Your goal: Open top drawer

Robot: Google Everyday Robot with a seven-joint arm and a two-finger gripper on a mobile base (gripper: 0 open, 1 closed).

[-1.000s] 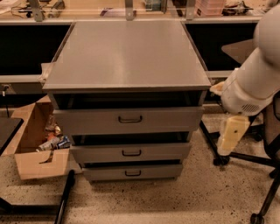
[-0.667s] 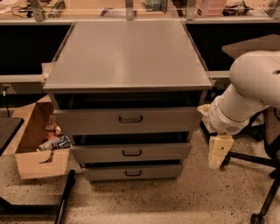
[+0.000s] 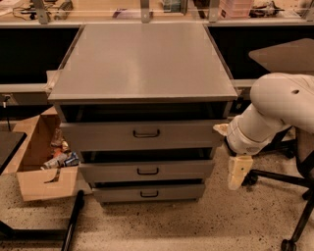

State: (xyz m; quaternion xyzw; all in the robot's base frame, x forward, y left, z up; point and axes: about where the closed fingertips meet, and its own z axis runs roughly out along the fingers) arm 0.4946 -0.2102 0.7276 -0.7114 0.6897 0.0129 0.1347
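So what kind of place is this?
Probably a lab or workshop: a grey metal drawer cabinet, a cluttered workbench behind it, a cardboard box of scraps on the floor. The claw hangs beside the cabinet.

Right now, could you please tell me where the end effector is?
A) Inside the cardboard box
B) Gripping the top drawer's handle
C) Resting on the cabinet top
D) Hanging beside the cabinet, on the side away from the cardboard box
D: the end effector hangs beside the cabinet, one finger right by the top drawer's right end but well apart from its handle, with the cardboard box on the other side.
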